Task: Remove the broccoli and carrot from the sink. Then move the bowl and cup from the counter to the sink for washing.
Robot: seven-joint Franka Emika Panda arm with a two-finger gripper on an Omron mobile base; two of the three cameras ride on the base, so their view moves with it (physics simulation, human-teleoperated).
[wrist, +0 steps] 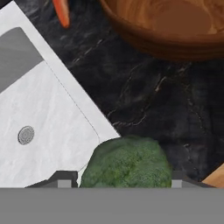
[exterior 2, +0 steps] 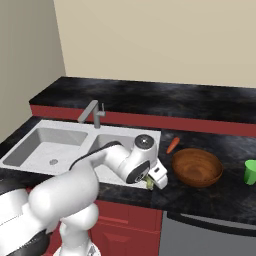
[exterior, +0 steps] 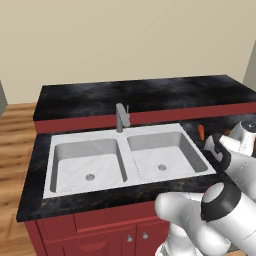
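Now | broccoli between end effector fingers | above counter

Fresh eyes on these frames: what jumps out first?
The gripper at the counter's front edge, right of the sink, with the broccoli between its fingers over the dark stone. Next, the wooden bowl on the counter beside it, with the carrot lying on the stone between bowl and sink and the green cup further right. Both basins look empty.
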